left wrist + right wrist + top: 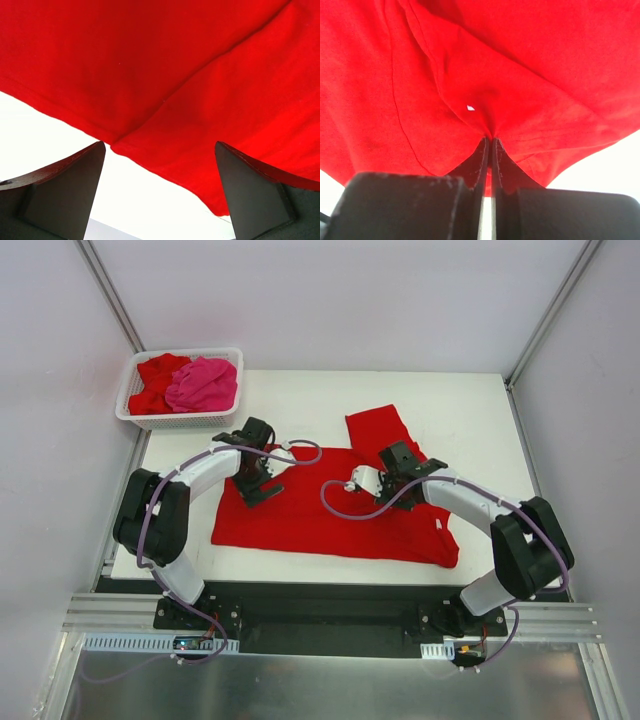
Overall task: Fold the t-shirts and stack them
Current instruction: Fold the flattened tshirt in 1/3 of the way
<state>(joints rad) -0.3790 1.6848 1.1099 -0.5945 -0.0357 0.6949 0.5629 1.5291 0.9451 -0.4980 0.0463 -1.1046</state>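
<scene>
A red shirt (330,510) lies spread across the middle of the white counter (450,400), with one part reaching toward the far edge. Both arms bend in over it from the near side.

The left hand (262,485) hangs over the shirt's left end, near its far corner. Seen from its wrist, the left hand (160,150) has its two dark fingers (75,180) spread wide with nothing between them. The red shirt (150,60) fills the view above them, and its edge runs slantwise across the gap, with bare counter (40,130) on the near side. A crease in the cloth runs up from that edge. Whether the fingertips touch the cloth cannot be told.

The right hand (398,462) sits over the shirt's upper right, where the far-reaching part joins the body. From its wrist, the right hand (489,142) has its fingers (470,170) pressed together, pinching a small ridge of the red shirt (545,60). The cloth gathers into folds at the tips, and counter (620,165) shows at the lower right.

At the counter's far left corner stands a white lattice basket (180,421), close to the left hand but well apart from the right. It holds a crumpled pink shirt (203,383) and, just beside it on the left, a second red shirt (155,380).
</scene>
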